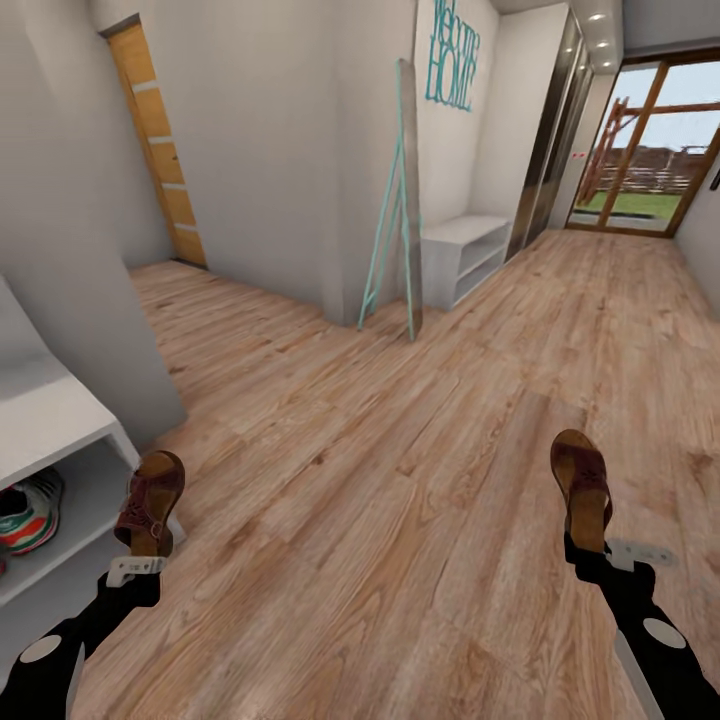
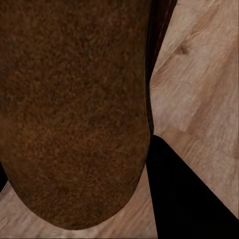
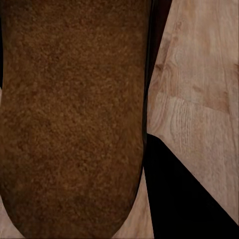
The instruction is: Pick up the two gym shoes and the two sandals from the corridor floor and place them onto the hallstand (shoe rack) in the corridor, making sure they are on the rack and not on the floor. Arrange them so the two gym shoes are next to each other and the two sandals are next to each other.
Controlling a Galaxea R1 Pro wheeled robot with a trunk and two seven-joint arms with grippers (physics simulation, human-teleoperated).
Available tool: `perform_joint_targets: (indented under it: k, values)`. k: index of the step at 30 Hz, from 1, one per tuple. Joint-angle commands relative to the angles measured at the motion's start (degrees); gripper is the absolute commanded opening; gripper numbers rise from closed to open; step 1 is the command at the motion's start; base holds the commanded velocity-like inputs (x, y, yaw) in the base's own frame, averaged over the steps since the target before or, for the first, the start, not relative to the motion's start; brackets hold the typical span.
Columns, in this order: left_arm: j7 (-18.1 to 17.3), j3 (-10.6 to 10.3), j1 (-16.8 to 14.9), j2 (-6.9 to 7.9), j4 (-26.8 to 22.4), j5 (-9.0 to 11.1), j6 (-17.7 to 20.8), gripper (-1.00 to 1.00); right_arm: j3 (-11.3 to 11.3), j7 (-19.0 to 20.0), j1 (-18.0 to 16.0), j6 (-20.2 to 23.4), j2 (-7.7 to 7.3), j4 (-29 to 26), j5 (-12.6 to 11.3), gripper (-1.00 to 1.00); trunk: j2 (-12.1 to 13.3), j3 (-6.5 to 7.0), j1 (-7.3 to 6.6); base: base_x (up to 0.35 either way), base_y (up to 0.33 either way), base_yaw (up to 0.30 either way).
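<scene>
My left gripper (image 1: 140,548) is shut on the heel of a dark-brown sandal (image 1: 150,497), held above the corridor floor (image 1: 400,450) just beside the hallstand (image 1: 55,425) at the lower left. A cream gym shoe (image 1: 27,514) with green stripes lies on the hallstand's open shelf. My right gripper (image 1: 592,545) is shut on the other sandal (image 1: 582,485), also off the floor, at the lower right. In the left wrist view the sandal's brown surface (image 2: 74,109) sits close to the camera beside a black finger (image 2: 184,199). The right wrist view has the same: sandal (image 3: 74,109), finger (image 3: 184,194).
A grey wall corner juts out behind the hallstand. Further back, a teal-framed panel (image 1: 398,200) leans on the wall next to a plain low white bench (image 1: 465,255). A wooden door (image 1: 160,150) is far left and a glass door (image 1: 650,150) far right. Open planks lie between.
</scene>
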Motion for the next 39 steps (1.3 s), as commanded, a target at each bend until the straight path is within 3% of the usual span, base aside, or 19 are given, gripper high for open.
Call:
perform_joint_targets:
  k: [1, 15, 25, 39]
  values:
    - [-0.3, 0.3, -0.1, -0.05, 0.0, -0.7, -0.4, -1.00, 0.1, -0.3, 0.0, 0.3, -0.03, -0.2, -0.6, -1.00, 0.0, -0.04, -0.01, 0.000, 0.000, 0.277]
    - [-0.3, 0.3, -0.1, -0.05, 0.0, -0.6, -0.4, -1.00, 0.1, -0.3, 0.0, 0.3, -0.03, -0.3, -0.6, -1.00, 0.0, -0.04, -0.01, -0.241, 0.004, 0.280]
    - [-0.3, 0.3, -0.1, -0.05, 0.0, -0.6, -0.4, -1.00, 0.1, -0.3, 0.0, 0.3, -0.03, -0.3, -0.6, -1.00, 0.0, -0.04, -0.01, -0.290, 0.163, 0.280]
    - [-0.3, 0.3, -0.1, -0.05, 0.0, -0.6, -0.4, -1.00, 0.1, -0.3, 0.0, 0.3, -0.03, -0.3, -0.6, -1.00, 0.0, -0.04, -0.01, -0.062, 0.023, 0.280]
